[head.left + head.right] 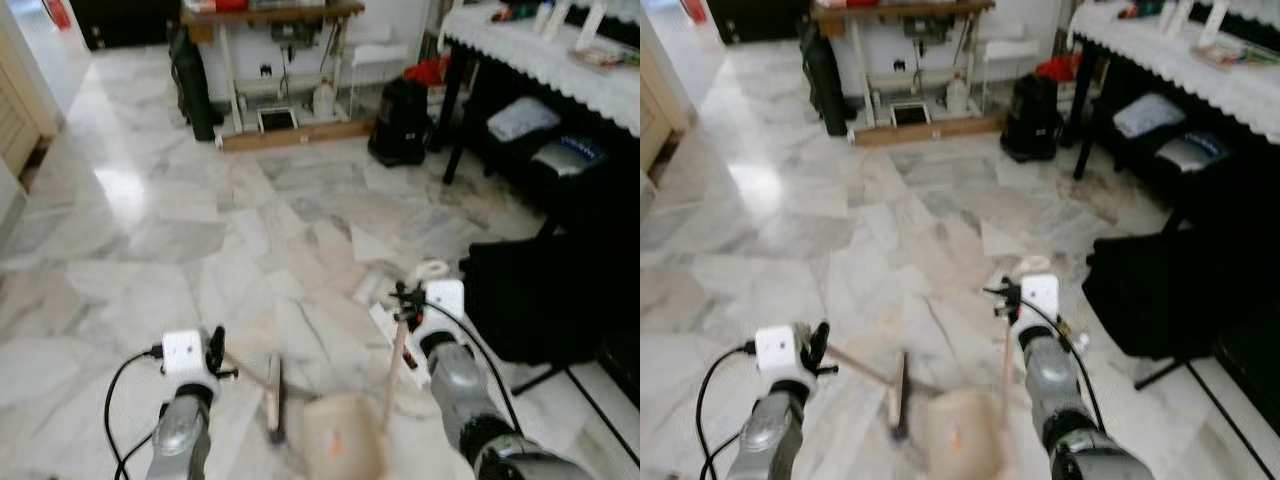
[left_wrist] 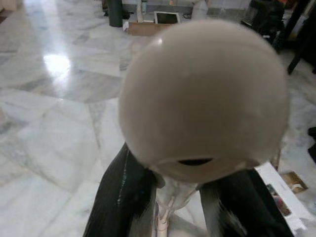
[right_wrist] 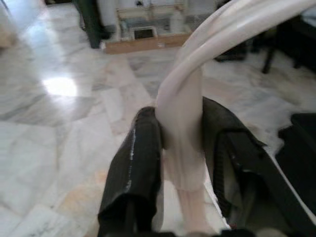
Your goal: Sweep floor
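My left gripper (image 1: 215,351) is shut on the thin beige handle of a hand brush (image 1: 274,398), whose dark head hangs low over the marble floor (image 1: 150,210). The left wrist view shows the handle's rounded end (image 2: 202,98) between my black fingers (image 2: 123,197). My right gripper (image 1: 405,300) is shut on the upright beige handle of a dustpan (image 1: 340,445), whose pan sits low between my arms. In the right wrist view that dustpan handle (image 3: 182,133) is clamped between the fingers (image 3: 136,168). Scraps of paper (image 1: 385,318) lie on the floor just ahead of the right gripper.
A black bag or chair (image 1: 535,295) stands close on the right beside a table with a white lace cloth (image 1: 540,55). Farther off are a black vacuum-like object (image 1: 400,120), a wooden shelf unit (image 1: 270,15) and a dark cylinder (image 1: 190,85). Open floor lies ahead and left.
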Robot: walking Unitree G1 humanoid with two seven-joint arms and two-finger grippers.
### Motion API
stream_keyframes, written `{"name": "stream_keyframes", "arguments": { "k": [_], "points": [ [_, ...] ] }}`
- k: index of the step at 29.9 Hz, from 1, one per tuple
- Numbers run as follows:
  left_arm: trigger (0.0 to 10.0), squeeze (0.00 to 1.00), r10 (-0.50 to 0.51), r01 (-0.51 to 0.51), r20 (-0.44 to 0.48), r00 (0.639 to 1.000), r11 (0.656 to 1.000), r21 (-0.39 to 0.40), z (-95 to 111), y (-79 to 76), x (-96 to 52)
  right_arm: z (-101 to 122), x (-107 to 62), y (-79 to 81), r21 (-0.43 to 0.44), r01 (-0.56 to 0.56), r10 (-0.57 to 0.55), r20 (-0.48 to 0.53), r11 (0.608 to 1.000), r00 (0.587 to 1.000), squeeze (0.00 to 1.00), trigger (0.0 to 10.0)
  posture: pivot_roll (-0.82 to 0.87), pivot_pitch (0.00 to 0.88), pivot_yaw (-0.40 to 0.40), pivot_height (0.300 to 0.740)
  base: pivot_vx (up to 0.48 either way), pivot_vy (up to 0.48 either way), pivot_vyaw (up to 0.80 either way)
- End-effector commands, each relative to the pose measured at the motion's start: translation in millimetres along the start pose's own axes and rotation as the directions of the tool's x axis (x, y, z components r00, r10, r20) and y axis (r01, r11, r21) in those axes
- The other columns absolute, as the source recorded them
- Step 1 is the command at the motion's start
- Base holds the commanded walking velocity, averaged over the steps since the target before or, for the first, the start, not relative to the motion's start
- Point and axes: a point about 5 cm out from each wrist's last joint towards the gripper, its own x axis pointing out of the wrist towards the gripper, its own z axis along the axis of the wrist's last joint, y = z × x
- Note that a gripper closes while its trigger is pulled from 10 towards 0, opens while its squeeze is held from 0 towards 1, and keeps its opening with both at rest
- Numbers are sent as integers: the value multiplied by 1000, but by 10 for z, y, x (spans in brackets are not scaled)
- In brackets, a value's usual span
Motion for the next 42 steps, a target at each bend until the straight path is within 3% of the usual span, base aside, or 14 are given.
{"name": "stream_keyframes", "arguments": {
  "k": [1,42],
  "points": [
    [10000,0,-2,2,-24,1000,1000,5,-45,-24,-12,62,15,-68,24,30,-31,31,999,999,0,10000,-14,0,19,740,285,0,0],
    [10000,0,20,-20,-1,1000,1000,-3,12,11,40,78,19,-69,38,44,-46,43,998,998,0,10000,-17,0,26,740,6,0,0]
  ]
}}
